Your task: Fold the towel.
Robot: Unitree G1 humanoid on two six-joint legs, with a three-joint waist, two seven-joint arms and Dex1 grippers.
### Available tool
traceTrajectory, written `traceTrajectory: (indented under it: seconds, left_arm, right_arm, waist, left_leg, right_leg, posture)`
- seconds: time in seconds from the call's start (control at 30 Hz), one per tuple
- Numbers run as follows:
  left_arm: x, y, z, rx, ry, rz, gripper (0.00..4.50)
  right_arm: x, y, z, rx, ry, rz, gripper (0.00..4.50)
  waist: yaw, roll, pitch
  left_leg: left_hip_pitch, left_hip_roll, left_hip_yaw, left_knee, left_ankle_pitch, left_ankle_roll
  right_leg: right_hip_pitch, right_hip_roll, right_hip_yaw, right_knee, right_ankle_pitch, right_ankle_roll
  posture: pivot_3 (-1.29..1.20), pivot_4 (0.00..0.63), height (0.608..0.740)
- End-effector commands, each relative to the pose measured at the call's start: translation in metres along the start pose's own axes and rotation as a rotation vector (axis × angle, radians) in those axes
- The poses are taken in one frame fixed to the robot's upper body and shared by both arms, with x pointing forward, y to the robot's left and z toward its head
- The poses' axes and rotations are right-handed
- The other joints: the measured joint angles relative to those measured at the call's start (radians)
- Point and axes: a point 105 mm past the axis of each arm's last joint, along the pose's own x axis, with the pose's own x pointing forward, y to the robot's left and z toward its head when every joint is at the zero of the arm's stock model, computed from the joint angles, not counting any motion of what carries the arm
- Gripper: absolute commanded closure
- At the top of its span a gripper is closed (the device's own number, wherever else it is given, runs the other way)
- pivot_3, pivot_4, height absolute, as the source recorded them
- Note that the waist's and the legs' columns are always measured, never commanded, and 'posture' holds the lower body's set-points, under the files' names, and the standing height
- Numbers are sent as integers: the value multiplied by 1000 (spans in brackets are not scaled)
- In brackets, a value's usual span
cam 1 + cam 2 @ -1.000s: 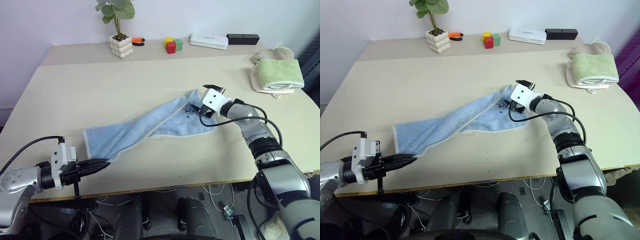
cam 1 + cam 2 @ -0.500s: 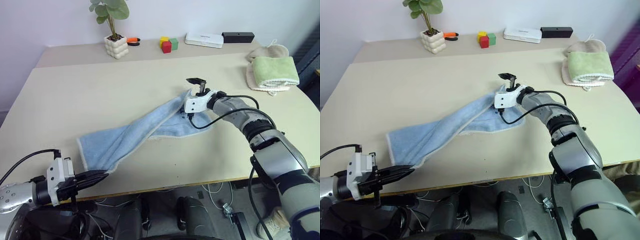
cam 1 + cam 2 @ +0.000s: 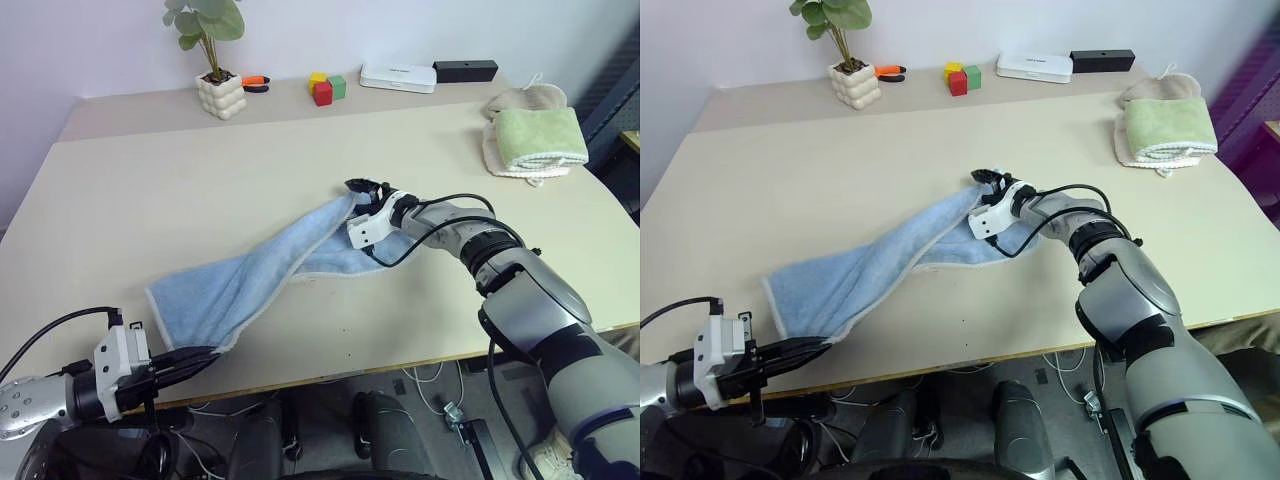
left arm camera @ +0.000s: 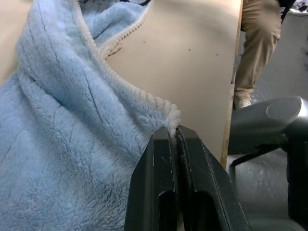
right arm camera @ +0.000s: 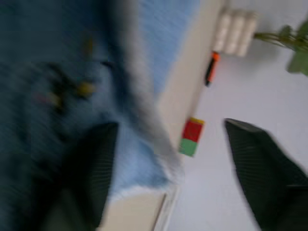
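The towel [image 3: 265,275] is lying twisted mid-desk — soft, light, likely to sag; corners suit gripping. Left end effector [image 4: 175,137] is pinching its near-edge corner; right end effector [image 3: 366,193] is standing part-open at the far corner.

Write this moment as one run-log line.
left end effector: shut on towel corner | right end effector: open at far corner

Your right gripper [image 5: 168,159] has its two black fingers [image 5: 94,168] spread, the blue towel [image 5: 62,82] lying against one; beyond sit red and green blocks [image 5: 191,137] and a white plant pot [image 5: 236,29].
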Motion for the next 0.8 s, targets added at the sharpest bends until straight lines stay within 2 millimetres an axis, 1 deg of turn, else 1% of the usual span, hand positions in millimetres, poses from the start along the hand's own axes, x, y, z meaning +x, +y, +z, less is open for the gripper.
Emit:
traceTrajectory:
  seconds: [0.03, 0.07, 0.1, 0.13, 0.27, 0.37, 0.4, 0.5, 0.53, 0.57, 0.63, 0.67, 0.7, 0.77, 0.8]
  left_arm:
    - [-1, -3, 2, 19, -10, -1, 4500]
    - [-2, -4, 2, 18, -10, -1, 4500]
    - [-1, -4, 1, 15, -11, -1, 4500]
    - [-1, -5, 1, 11, -12, -3, 4500]
    - [-2, -6, 1, 5, -13, -4, 4500]
    - [-3, 4, 3, 17, -23, 31, 4500]
    - [-3, 9, 4, 12, -35, 52, 4500]
    - [-4, 46, 14, 101, -87, 193, 4500]
    - [-4, 62, 19, 107, -116, 249, 4500]
    - [-4, 72, 22, 105, -136, 282, 4500]
    - [-1, 108, 39, 158, -209, 400, 4500]
    - [0, 125, 44, 152, -234, 453, 4500]
    - [4, 140, 54, 175, -270, 500, 4500]
    - [16, 168, 75, 214, -332, 552, 4500]
    - [24, 187, 85, 240, -341, 596, 4500]
  right_arm:
    - [3, -21, -6, -28, 25, -49, 3346]
    - [3, -21, -6, -31, 30, -50, 3956]
    - [3, -20, -8, -25, 38, -48, 4305]
    - [3, -19, -8, -20, 44, -43, 4417]
    - [1, -18, -14, 17, 70, -44, 4417]
    - [-7, -23, -25, 45, 88, -60, 4417]
    - [-10, -26, -30, 81, 94, -74, 4417]
    - [-36, -39, -55, 237, 91, -113, 4417]
    - [-45, -45, -62, 292, 89, -127, 4417]
    - [-51, -48, -66, 327, 84, -134, 4417]
    - [-67, -62, -76, 412, 62, -170, 4417]
    - [-73, -68, -78, 446, 55, -187, 4417]
    - [-77, -73, -79, 487, 42, -197, 4417]
    - [-80, -87, -84, 613, 41, -263, 4417]
    - [-79, -90, -85, 623, 46, -267, 4417]
  waist:
    - [0, 0, 0]
    - [0, 0, 0]
    - [0, 0, 0]
    - [0, 0, 0]
    - [0, 0, 0]
    - [2, 0, 0]
    - [2, 0, 0]
    - [16, 1, 1]
    - [24, 1, 1]
    - [26, 0, 0]
    - [30, 0, 0]
    - [28, 0, 0]
    - [28, 0, 0]
    - [28, -1, 0]
    - [28, -1, 0]
  left_leg:
    - [0, 0, 0, 0, 0, -1]
    - [0, 0, 0, 0, 0, -1]
    - [0, 0, 0, 0, -1, -2]
    - [0, 0, 0, 0, -1, -2]
    - [0, 0, 0, 0, -1, -2]
    - [0, 0, 0, 0, -1, -2]
    - [0, 0, 0, 0, -1, -2]
    - [0, 0, 0, 0, -1, -2]
    - [0, 0, 0, 0, -1, -2]
    - [0, -1, 0, 0, 0, -1]
    - [1, -1, 0, 1, 1, 0]
    - [1, -1, 0, 1, 1, 0]
    - [1, -1, 0, 1, 1, 0]
    - [2, -1, 0, 2, 1, 1]
    - [2, -1, -1, 2, 1, 1]
  right_leg:
    - [0, 0, 0, 0, 0, 0]
    - [0, 0, 0, 0, -1, -1]
    - [0, 0, 0, 0, -1, -2]
    - [0, 0, 0, 0, -1, -2]
    - [0, 0, 0, 0, -1, -2]
    - [0, 0, 0, 0, -1, -2]
    - [0, 0, 0, 0, -1, -2]
    - [0, 0, 0, 0, -1, -2]
    - [0, 0, 0, 0, -1, -2]
    - [1, 0, 0, -1, -1, -1]
    - [2, 1, 0, -1, 0, 0]
    - [3, 1, 0, -1, 0, 1]
    - [3, 2, 0, -1, 0, 1]
    - [4, 3, 0, -1, 1, 1]
    - [4, 3, 0, -1, 1, 1]
  posture:
    - [0, 150, 740]
    - [0, 150, 740]
    - [0, 150, 740]
    - [0, 150, 740]
    - [0, 150, 740]
    - [0, 150, 740]
    - [0, 150, 740]
    - [0, 150, 740]
    - [0, 150, 740]
    - [0, 150, 740]
    - [0, 150, 740]
    - [0, 150, 740]
    - [0, 150, 740]
    - [0, 150, 740]
    - [0, 150, 740]
